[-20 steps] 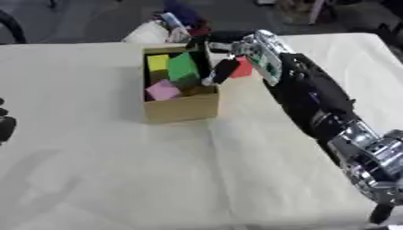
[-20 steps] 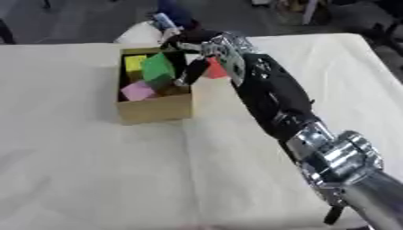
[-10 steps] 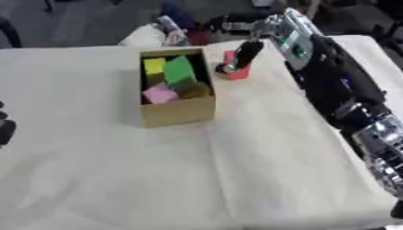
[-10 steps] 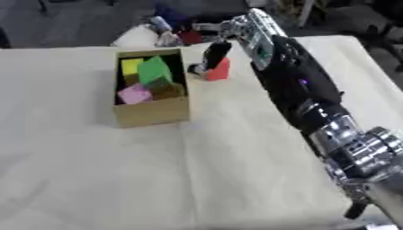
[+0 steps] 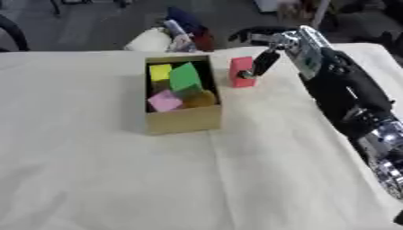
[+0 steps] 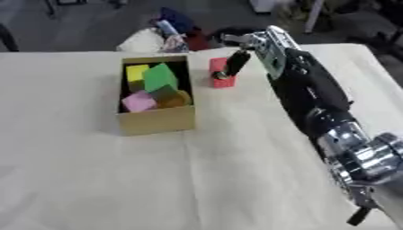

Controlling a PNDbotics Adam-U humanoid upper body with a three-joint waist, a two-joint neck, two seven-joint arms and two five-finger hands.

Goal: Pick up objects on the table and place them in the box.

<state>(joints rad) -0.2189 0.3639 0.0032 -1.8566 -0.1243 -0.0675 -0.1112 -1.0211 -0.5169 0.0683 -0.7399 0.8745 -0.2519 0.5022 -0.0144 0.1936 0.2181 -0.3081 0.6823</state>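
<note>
One block left to put away.
The right hand [image 5: 303, 47] fingers [image 5: 262, 63] are open around the red block [image 5: 241, 72] near the tabletop's [image 5: 118, 179] far edge, beside the box [image 5: 181, 119] already holding four blocks.

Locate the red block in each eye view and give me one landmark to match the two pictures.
Left eye view: the red block stands on the table right of the box, upper middle, at the right hand's fingertips.
Right eye view: the same block sits slightly further left, again just right of the box.
Shared landmark: the cardboard box holding yellow, green and pink pieces, immediately left of the block in both views.
</note>
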